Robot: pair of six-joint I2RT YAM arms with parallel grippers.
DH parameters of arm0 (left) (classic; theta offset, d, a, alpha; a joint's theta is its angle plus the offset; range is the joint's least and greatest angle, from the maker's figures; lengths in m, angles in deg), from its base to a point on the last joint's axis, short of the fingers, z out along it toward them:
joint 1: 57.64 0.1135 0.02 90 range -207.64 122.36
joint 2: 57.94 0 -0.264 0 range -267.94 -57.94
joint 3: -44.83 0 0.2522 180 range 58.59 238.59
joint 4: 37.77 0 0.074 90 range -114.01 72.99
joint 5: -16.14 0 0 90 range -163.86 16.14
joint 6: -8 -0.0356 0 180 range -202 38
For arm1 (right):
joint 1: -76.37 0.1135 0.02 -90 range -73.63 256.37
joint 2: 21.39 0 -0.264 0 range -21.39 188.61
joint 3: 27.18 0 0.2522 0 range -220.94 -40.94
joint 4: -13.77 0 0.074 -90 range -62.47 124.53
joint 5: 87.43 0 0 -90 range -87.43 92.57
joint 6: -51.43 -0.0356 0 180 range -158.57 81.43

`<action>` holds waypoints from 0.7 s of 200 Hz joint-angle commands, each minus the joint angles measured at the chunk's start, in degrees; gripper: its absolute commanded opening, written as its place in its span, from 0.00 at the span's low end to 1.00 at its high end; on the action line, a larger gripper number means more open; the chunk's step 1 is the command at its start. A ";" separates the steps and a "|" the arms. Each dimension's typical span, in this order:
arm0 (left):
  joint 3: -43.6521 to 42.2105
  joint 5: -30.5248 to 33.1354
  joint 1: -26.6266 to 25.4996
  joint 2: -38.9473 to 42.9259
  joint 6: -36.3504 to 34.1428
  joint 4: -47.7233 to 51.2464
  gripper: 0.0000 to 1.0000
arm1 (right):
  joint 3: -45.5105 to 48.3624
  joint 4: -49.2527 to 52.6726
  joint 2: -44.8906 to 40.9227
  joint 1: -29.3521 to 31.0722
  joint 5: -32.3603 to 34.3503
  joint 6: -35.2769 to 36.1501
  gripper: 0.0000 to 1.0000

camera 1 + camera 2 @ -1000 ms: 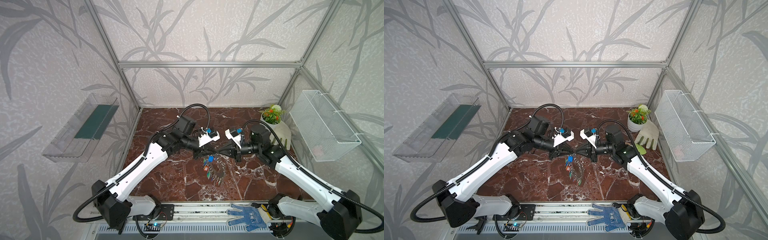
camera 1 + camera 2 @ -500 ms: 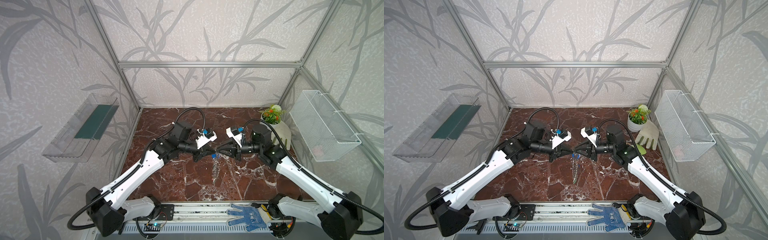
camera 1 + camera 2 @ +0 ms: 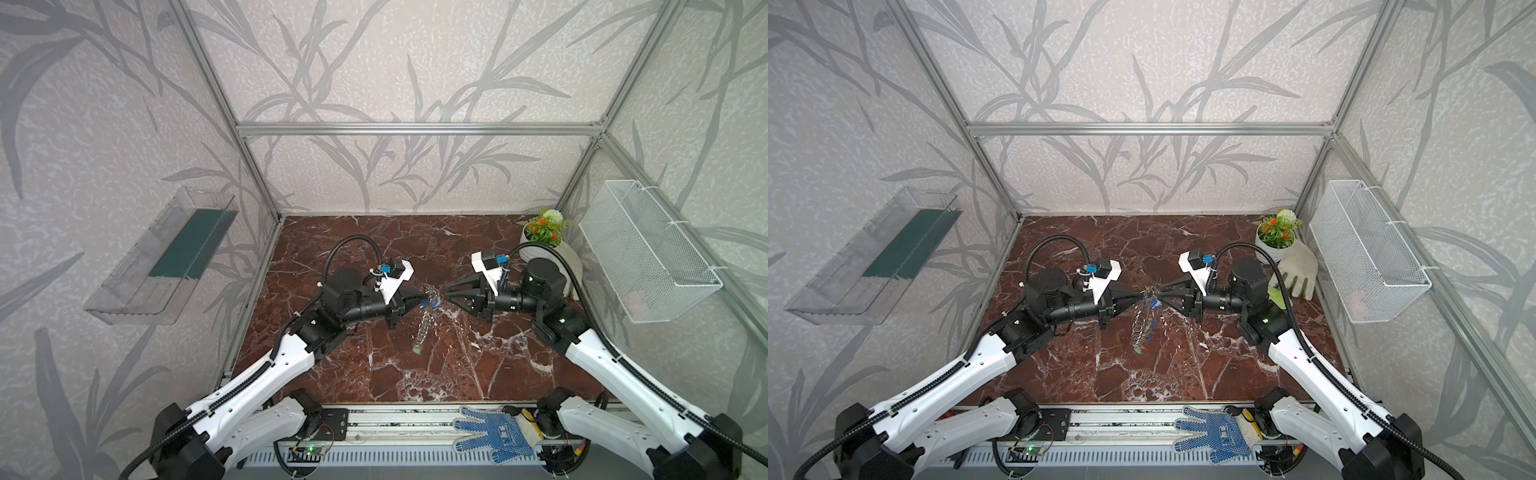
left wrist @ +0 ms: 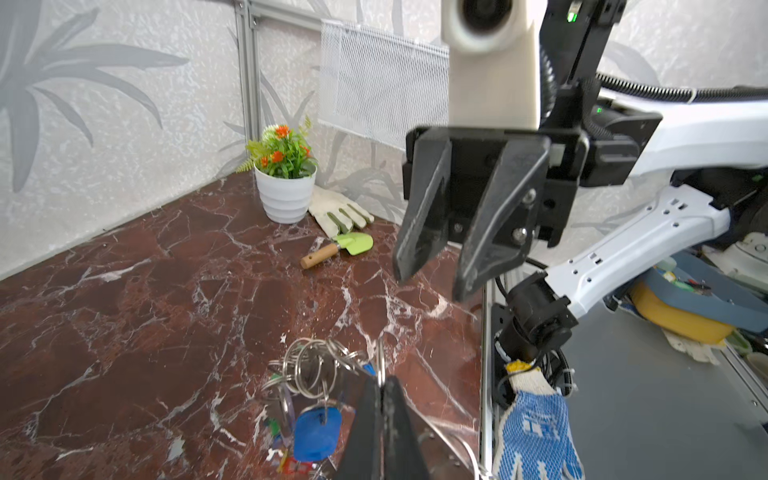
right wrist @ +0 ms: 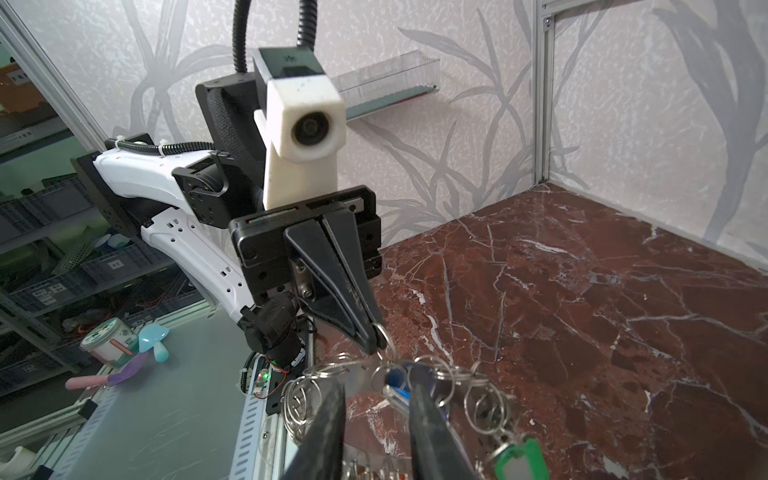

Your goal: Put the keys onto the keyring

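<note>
Now the two arms point at each other over the middle of the table (image 3: 374, 374), tip to tip. The left gripper (image 4: 381, 386) is squeezed tight on one thin wire ring at the rim of the keyring (image 5: 365, 376). The keyring hangs down from that pinch. It is a flat grey disc with lots of little rings all around it. The keys (image 4: 309, 436) hang from those rings. One has a blue tag (image 4: 320, 424) close under the pinch, and one has a green tag (image 5: 515, 459) at the low end of the bunch. In both top views the bunch is blurry, so it is not clear if the green tag touches the table. The right gripper (image 4: 432, 282) is just beside the keyring, on its other side, with its two fingers parted, gripping nothing. A white pot with a plant (image 3: 540, 237) stands in the back right corner of the table. A pale glove (image 3: 1296, 270) lies next to the pot, and a small green shovel (image 4: 349, 245) lies beside the glove. A blue glove (image 3: 490, 434) lies on the metal rail along the front edge.
</note>
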 commanded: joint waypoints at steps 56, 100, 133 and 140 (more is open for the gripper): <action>0.08 3.51 -2.50 1.35 3.71 -12.85 0.00 | 1.48 -3.54 5.20 2.20 -1.42 0.20 0.37; 0.80 4.07 -3.86 -0.17 3.00 -12.67 0.00 | 0.80 -5.62 8.04 3.22 -1.52 0.02 0.43; 0.94 4.97 -4.36 -0.37 2.45 -12.03 0.00 | 0.43 -6.68 9.18 3.54 -2.02 -0.24 0.36; 0.96 5.43 -4.32 -0.30 2.19 -11.65 0.00 | 0.50 -6.59 9.14 3.56 -1.97 -0.20 0.33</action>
